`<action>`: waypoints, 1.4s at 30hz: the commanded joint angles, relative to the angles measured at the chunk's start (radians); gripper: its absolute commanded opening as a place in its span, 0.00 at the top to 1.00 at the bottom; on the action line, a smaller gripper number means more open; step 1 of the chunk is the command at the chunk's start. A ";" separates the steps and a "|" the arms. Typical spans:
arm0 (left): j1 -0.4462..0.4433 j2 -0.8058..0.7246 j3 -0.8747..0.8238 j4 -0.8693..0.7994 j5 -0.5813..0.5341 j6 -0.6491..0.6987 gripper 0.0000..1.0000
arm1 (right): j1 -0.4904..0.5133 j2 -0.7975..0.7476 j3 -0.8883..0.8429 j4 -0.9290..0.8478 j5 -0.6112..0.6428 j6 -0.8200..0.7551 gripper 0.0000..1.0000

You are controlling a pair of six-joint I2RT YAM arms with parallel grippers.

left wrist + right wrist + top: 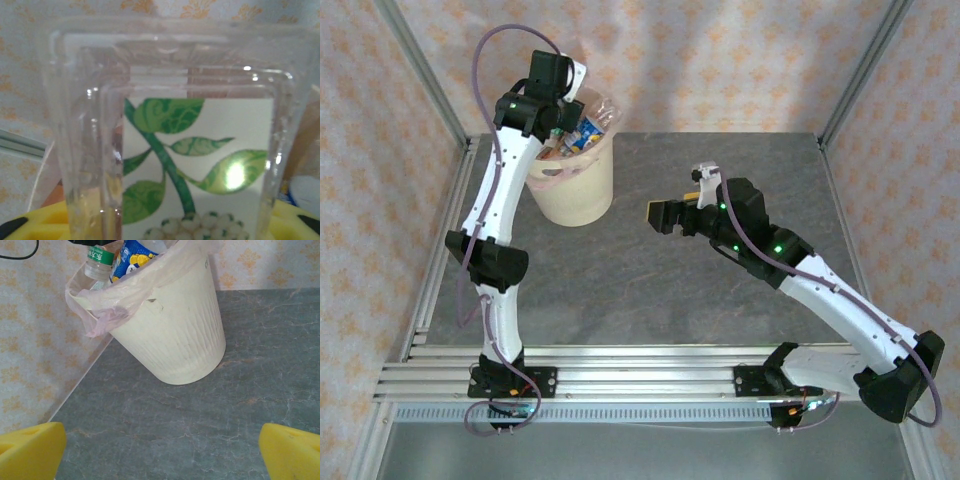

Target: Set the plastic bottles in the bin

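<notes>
My left gripper [576, 96] hangs over the bin [572, 195], letting go of a clear square plastic bottle [601, 108]. Seen from the left wrist, that bottle [195, 150] sits right against the lens, showing a white label with green leaves, and the yellow pads [35, 227] peek out at the bottom corners. The cream bin [175, 335] has a pink bag [112, 307] and holds several bottles, among them a green-capped one [100, 257] and a blue-labelled one [131, 255]. My right gripper [665, 214] hovers open and empty over mid-table, facing the bin; its yellow fingertips [30, 450] stand wide apart.
The grey stone-look tabletop [720, 290] stretches between the bin and my right arm. Aluminium frame posts [425, 70] and patterned walls close in the back and sides. A metal rail [620, 365] runs along the near edge.
</notes>
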 commanded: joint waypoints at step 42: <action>0.039 -0.244 -0.028 0.051 0.053 -0.173 0.19 | 0.004 -0.035 0.037 -0.071 0.151 0.008 0.01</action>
